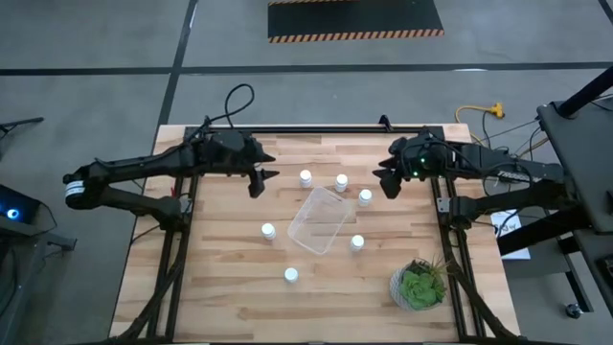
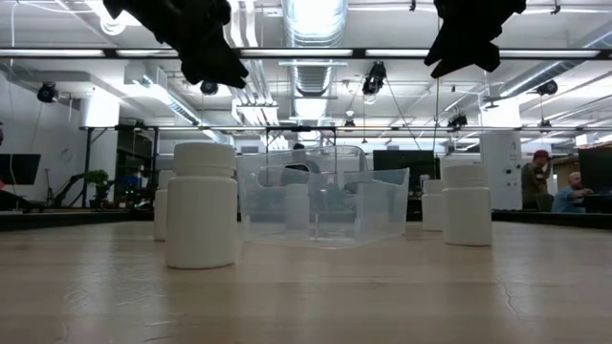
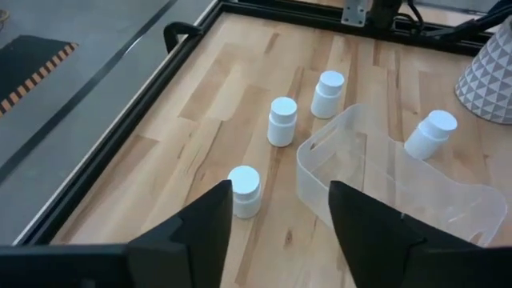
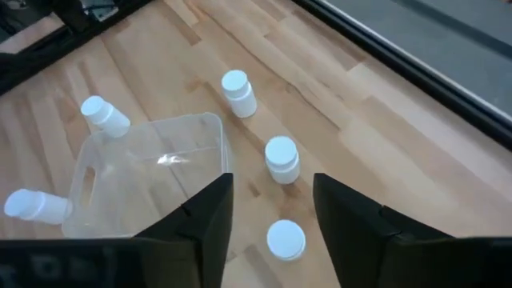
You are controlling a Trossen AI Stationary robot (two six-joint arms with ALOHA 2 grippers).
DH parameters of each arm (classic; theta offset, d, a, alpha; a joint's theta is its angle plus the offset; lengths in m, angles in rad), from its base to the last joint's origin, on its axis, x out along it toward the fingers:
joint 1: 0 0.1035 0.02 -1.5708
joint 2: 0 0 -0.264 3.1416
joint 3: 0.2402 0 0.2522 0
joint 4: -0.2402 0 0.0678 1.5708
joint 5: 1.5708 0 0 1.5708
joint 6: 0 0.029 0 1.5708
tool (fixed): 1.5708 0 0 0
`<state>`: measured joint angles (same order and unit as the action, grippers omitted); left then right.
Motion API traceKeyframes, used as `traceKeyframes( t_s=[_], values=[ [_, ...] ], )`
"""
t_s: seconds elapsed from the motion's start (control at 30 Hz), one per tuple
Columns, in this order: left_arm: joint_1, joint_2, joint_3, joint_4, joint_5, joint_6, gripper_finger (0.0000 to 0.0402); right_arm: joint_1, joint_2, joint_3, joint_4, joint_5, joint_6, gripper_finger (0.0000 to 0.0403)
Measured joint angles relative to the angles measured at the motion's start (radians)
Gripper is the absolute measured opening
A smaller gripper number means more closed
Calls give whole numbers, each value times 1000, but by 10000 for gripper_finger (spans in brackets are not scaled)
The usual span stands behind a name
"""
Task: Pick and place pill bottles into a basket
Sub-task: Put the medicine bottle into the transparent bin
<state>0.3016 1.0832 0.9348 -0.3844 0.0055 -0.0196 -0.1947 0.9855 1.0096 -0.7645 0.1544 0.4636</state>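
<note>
Six white, round-capped pill bottles (image 1: 306, 177) stand on the table around the clear, empty basket (image 1: 319, 219); left gripper (image 3: 280, 216) and right gripper (image 4: 272, 210) hover above, fingers apart.

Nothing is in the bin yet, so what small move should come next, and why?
Probably lower the right gripper onto the nearest pill bottle: its jaws are open and empty, all six bottles stand outside the clear basket, and the left gripper hangs open too.
</note>
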Motion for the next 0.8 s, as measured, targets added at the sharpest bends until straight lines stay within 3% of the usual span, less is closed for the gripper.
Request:
traceKeyframes(
  t_s=[0.27,0.8],
  values=[
    [0,7,0,-1,-2,0,249,0,65,0,-10,-24,-6,216],
    [0,2,-1,0,-5,0,254,0,144,0,-35,-88,-18,248]
  ],
)
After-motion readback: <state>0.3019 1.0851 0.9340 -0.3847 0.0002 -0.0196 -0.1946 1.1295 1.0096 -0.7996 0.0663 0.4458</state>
